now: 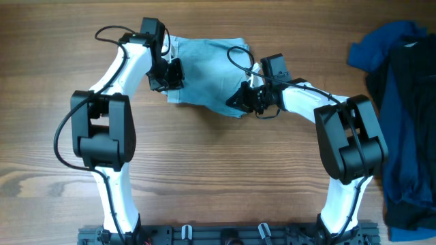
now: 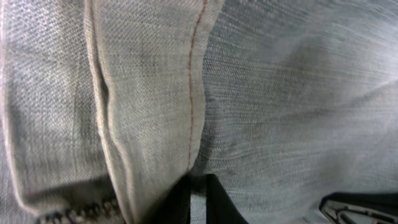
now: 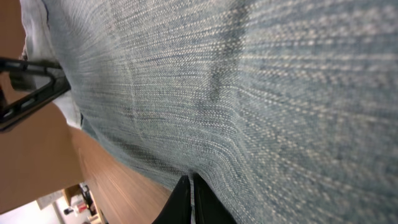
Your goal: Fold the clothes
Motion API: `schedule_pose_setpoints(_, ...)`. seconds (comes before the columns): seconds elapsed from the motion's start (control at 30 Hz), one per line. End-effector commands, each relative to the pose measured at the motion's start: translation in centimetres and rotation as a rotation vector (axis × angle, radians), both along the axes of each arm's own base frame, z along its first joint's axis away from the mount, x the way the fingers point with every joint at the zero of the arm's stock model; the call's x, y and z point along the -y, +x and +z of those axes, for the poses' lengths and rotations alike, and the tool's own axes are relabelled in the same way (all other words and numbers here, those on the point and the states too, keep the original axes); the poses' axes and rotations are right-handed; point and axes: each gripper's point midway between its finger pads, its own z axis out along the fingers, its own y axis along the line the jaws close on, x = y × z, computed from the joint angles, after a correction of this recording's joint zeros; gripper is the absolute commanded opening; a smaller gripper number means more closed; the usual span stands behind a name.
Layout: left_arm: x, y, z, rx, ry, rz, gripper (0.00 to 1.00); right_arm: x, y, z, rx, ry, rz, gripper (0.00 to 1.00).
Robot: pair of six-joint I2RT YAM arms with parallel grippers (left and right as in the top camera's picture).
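- At the far middle of the wooden worktop (image 1: 218, 177), the light blue jeans (image 1: 208, 71) lay bunched into a compact folded bundle between the two arms; the denim filled both wrist views.
- On the bundle's left edge sat the left claw (image 1: 170, 73); in its wrist view the dark fingers (image 2: 214, 202) were pinched together on a fold of the jeans, just below a hemmed edge with reddish stitching (image 2: 194, 81).
- At the bundle's lower right corner, the right claw (image 1: 240, 101) was clamped on the denim as well; its wrist view showed the fingertips (image 3: 186, 202) meeting on the cloth's edge, with bare worktop beside it.
- Well apart, at the right edge of the worktop, a dark blue garment (image 1: 381, 47) lay heaped against a black garment (image 1: 415, 122); neither claw was near them.
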Motion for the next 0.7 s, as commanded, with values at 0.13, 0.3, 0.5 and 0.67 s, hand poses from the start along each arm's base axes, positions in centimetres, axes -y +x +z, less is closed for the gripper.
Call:
schedule_pose_setpoints(0.13,-2.6,-0.6,-2.7,-0.04,0.137,0.016,0.04,-0.6,2.0,3.8,0.154,0.039,0.041,0.04)
schedule_pose_setpoints(0.3,-1.3,1.9,6.7,0.165,0.078,0.015,0.08,-0.7,5.2,11.3,0.382,0.073,0.036,0.04)
schedule_pose_setpoints(0.5,0.6,5.2,16.3,0.497,0.01,0.004,0.17,1.7,9.8,15.0,0.545,-0.008,-0.073,0.04)
schedule_pose_setpoints(0.67,2.0,6.7,15.8,0.548,-0.004,-0.016,0.09,4.6,12.1,13.6,0.633,-0.195,-0.144,0.04)
